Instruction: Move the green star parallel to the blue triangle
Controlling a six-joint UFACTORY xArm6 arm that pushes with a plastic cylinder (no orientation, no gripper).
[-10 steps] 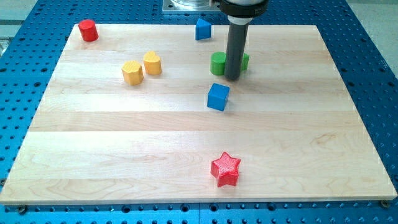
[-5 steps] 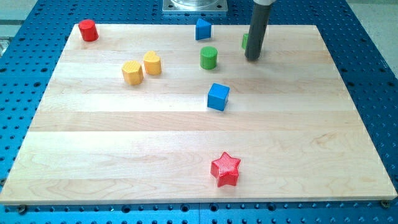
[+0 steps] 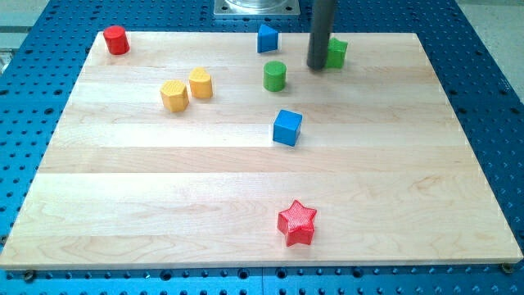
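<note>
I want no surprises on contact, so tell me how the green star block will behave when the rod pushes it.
The small green star block sits flat on the smooth wooden board, so it will probably slide rather than tip or roll. Its points may catch my tip, now just at its left in the view, and make it spin. It looks rigid and light, likely moving easily.

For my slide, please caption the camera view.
My tip sits beside the green star, right of the blue triangle.

wooden board on blue pegboard table; on it: red cylinder, blue triangle, green star, green cylinder, two yellow blocks, blue cube, red star
</note>
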